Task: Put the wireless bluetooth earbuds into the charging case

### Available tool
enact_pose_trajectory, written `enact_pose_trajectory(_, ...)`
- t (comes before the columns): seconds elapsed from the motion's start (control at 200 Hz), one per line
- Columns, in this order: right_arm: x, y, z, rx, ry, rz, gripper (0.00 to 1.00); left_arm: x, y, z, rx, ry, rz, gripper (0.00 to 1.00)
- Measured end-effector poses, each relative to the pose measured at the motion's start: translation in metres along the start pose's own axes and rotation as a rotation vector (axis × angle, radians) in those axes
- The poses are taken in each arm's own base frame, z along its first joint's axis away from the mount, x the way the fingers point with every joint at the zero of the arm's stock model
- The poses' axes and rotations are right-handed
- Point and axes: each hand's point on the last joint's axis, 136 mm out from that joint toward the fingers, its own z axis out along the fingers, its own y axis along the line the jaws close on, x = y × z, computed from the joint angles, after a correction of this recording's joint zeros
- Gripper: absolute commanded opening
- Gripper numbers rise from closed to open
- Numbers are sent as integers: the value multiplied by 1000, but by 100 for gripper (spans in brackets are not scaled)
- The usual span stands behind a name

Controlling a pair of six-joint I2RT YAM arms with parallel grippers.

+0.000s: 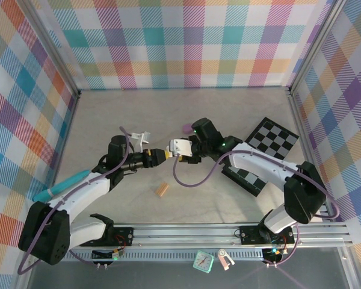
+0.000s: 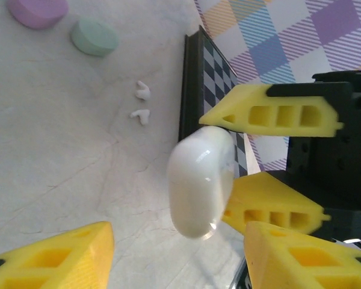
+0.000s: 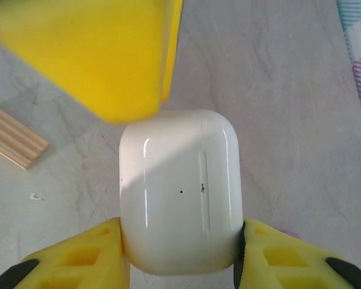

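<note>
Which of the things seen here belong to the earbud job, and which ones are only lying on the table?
Belong to the job:
white charging case, gripped in the right claw; left claw, open, close by; two white earbuds on the table.

Just lying about:
tan ridged block; checkerboard; purple block and green block.

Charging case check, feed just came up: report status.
Right tool shut on white charging case. Left tool open, close beside it. Two white earbuds loose on table, not yet in.
</note>
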Motion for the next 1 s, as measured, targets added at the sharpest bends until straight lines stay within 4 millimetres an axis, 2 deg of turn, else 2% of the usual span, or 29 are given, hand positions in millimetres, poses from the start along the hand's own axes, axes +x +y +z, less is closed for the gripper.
enact_pose_trajectory(0.185, -8, 3, -10, -7, -41, 7, 41, 1, -16, 11, 68, 28, 34, 44)
enact_pose_trajectory(0.325, -8, 8, -10, -23, -48, 21, 41, 1, -27, 17, 112, 49, 58, 31)
enact_pose_trajectory(0.52, -7, 8, -11, -22, -47, 25, 42, 2, -32, 19, 132, 53, 64, 12)
enact_pose_trajectory(0.585, -7, 8, -13, -18, -49, 27, 49, 1, -33, 18, 137, 52, 69, 9)
enact_pose_trajectory(0.75, -9, 9, -24, -19, -91, 66, 75, 3, -50, 11, 179, 37, 199, 10)
enact_pose_trajectory(0.85, -13, 7, -43, -29, -156, 100, 82, 5, -64, 2, 200, -5, 346, 10)
enact_pose_trajectory(1.0, -24, 4, -78, -32, -264, 131, 83, 12, -89, -4, 252, -68, 588, 9)
